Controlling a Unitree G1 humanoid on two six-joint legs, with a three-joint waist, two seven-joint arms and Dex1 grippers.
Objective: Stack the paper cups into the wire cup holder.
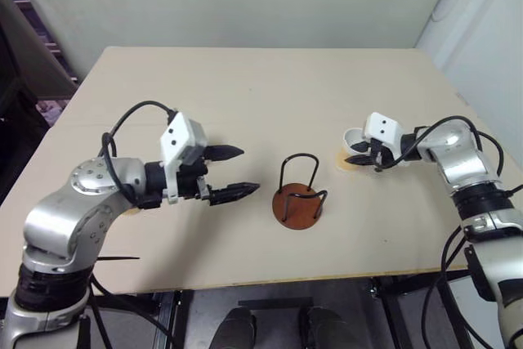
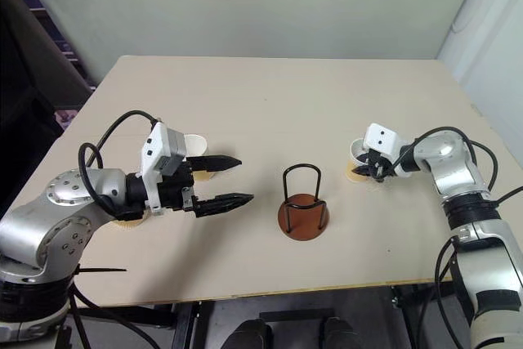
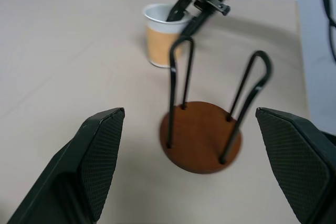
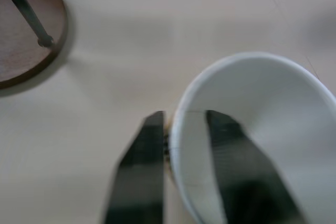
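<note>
My right gripper [image 4: 181, 145] pinches the wall of a paper cup [image 4: 262, 124], one finger inside, one outside; cup upright on the table [image 1: 245, 96]. Off toward my left from that hand, the wire cup holder [image 1: 298, 194] stands empty, well apart from the cup. Left gripper [image 1: 233, 173] hangs unclenched, fingers spread wide, holding nothing, aimed at the holder. Two more cups [image 2: 194, 146] sit by my left arm, partly hidden.

The left gripper [image 1: 235, 172] hovers with jaws spread wide, pointing toward the robot's right. The right gripper [image 2: 375, 168] angles downward, jaws pinched on a paper cup's [image 4: 262, 129] wall.
</note>
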